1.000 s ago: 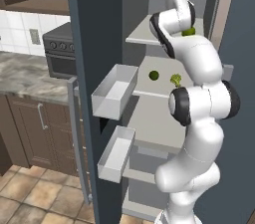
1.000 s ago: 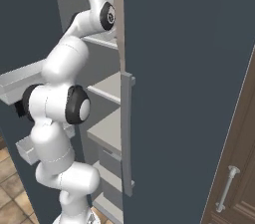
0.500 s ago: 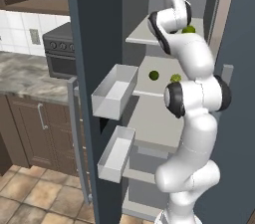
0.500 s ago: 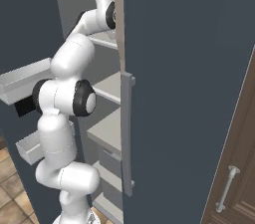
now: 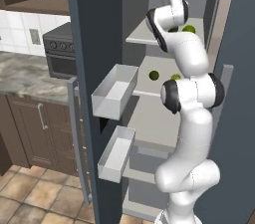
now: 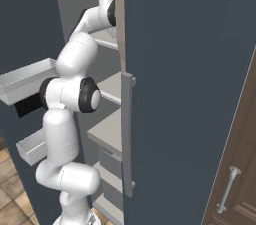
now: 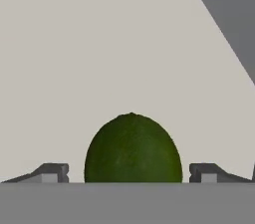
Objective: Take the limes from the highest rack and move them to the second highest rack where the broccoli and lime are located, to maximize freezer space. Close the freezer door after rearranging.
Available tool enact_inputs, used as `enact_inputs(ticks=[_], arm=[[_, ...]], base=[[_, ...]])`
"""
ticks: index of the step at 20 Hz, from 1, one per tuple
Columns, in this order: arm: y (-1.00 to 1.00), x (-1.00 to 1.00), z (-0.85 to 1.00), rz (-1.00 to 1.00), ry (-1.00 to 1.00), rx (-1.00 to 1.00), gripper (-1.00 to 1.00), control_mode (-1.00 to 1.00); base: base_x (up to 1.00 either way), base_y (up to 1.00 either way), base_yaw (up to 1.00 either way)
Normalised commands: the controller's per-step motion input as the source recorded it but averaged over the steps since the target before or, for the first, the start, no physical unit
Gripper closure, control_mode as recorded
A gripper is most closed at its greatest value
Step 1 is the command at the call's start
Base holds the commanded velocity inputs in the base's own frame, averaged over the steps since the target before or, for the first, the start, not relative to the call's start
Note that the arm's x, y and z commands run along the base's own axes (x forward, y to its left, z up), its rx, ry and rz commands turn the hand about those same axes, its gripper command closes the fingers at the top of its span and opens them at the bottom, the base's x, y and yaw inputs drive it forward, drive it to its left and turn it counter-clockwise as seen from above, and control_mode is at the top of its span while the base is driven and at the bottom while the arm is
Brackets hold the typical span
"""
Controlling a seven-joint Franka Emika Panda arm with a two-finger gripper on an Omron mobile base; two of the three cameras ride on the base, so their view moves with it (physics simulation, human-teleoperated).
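Observation:
In the hand view a dark green lime point(image 7: 132, 148) lies on the pale top rack, between the fingertips of my gripper point(image 7: 127, 173). The gripper is open, with one finger point(image 7: 50, 172) to the lime's left, the other to its right, and a gap on each side. From the left base, a second lime point(image 5: 188, 28) rests on the highest rack point(image 5: 142, 38) behind my wrist. One rack lower point(image 5: 145, 84) sit a lime point(image 5: 154, 75) and the broccoli point(image 5: 176, 76), which my arm partly covers.
The freezer door point(image 5: 94, 44) stands open on the left, carrying two white bins point(image 5: 115, 90) on its inner side. A closed slate door with a grey handle point(image 6: 127, 134) is on the right. Stove and counter point(image 5: 30, 73) lie further left.
The elbow has swung a little to the left and the hand has shifted slightly left over the top rack. The limes and broccoli have not moved.

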Motion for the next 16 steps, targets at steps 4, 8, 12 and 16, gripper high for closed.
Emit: enact_inputs(ticks=[4, 8, 12, 16], arm=[[-0.07, 0.01, -0.37, 0.0, 0.13, 0.0, -1.0, -1.0], [-0.03, 0.0, -0.56, 0.0, 0.12, -0.09, 1.0, -1.0], [0.0, -0.08, -0.46, 0.0, 0.03, -0.14, 1.0, -1.0], [0.09, -0.62, -0.38, 0.0, -0.09, -0.12, 1.0, -1.0]], base=[[0.0, 0.0, 0.0], [0.0, 0.0, 0.0], [0.0, 0.0, 0.0], [0.0, 0.0, 0.0]])
